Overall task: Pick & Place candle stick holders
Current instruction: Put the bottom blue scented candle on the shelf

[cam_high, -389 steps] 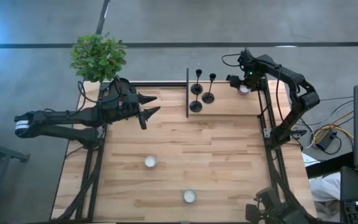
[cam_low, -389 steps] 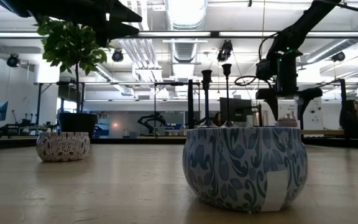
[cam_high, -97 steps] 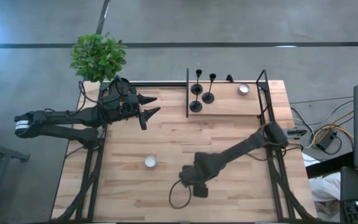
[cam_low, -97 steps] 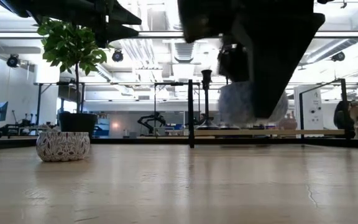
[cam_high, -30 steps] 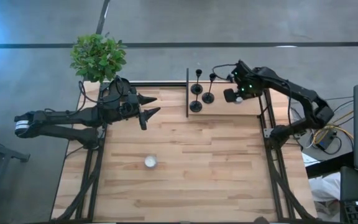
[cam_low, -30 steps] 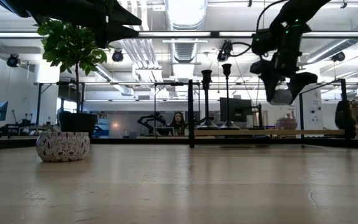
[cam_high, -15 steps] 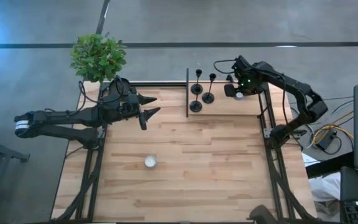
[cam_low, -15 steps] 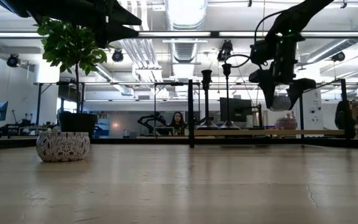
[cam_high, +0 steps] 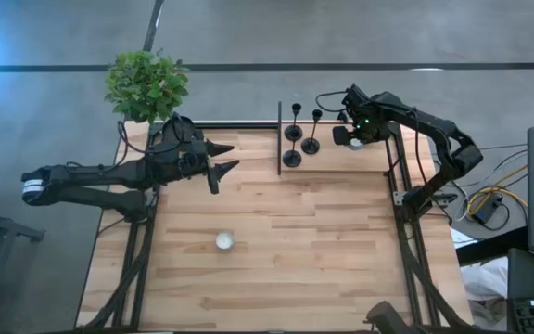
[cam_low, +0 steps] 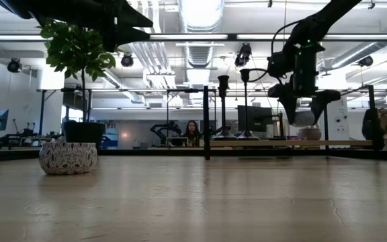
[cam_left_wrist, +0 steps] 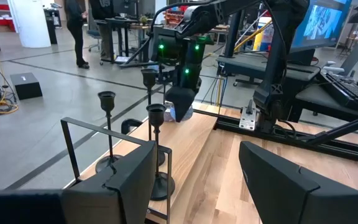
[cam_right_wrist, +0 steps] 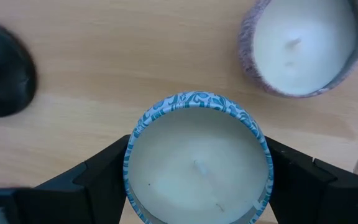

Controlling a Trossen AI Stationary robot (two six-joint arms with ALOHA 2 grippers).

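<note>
Three black candle stick holders (cam_high: 296, 125) (cam_high: 314, 130) (cam_high: 292, 153) stand upright on their round bases on the raised shelf (cam_high: 327, 160) at the table's far edge; they also show in the left wrist view (cam_left_wrist: 156, 115). My right gripper (cam_high: 353, 139) is just right of them, shut on a blue-and-white patterned candle bowl (cam_right_wrist: 197, 165), above the shelf. My left gripper (cam_high: 225, 156) hovers open and empty over the far left of the table. My right gripper pinches the candle bowl's round outer wall (cam_right_wrist: 129, 168) between its two fingers (cam_right_wrist: 98, 180), one on each opposite side. The fingers come from above, pointing down. The bowl sits level, open top up, lifted clear above the shelf (cam_low: 287, 142).
A second candle with a purplish rim (cam_right_wrist: 300, 46) stands on the shelf beside the held bowl. A patterned candle bowl (cam_high: 223, 241) stands mid-table. A potted plant (cam_high: 146, 85) is at the far left corner. A thin black upright frame (cam_high: 279, 139) bounds the shelf's left end.
My right gripper has gone down toward the shelf and slightly toward the far edge, still shut on the candle bowl, which stays level.
</note>
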